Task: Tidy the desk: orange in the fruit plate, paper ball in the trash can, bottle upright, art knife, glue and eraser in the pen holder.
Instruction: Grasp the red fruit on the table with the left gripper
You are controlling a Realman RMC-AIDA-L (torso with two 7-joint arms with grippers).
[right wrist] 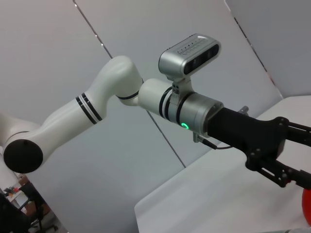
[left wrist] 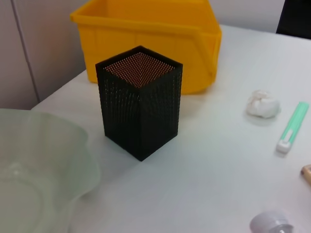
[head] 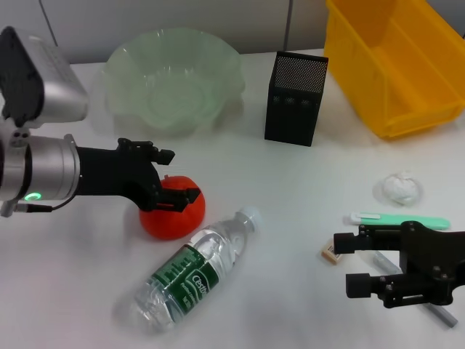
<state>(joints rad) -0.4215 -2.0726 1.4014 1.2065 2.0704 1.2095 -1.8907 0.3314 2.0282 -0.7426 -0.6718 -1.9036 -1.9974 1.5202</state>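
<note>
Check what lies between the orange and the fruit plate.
Only table and part of the left gripper in the head view, between orange and fruit plate; left gripper sits over the orange.

A lab: plain grey wall panels (right wrist: 73, 97) behind a white table (head: 290, 240).

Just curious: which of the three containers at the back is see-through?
The pale green glass fruit bowl; the black mesh pen holder and yellow plastic bin are opaque.

A white table (head: 290, 291) fills the view from six to twelve o'clock. Grey wall panels (head: 182, 22) run behind it at twelve o'clock.
</note>
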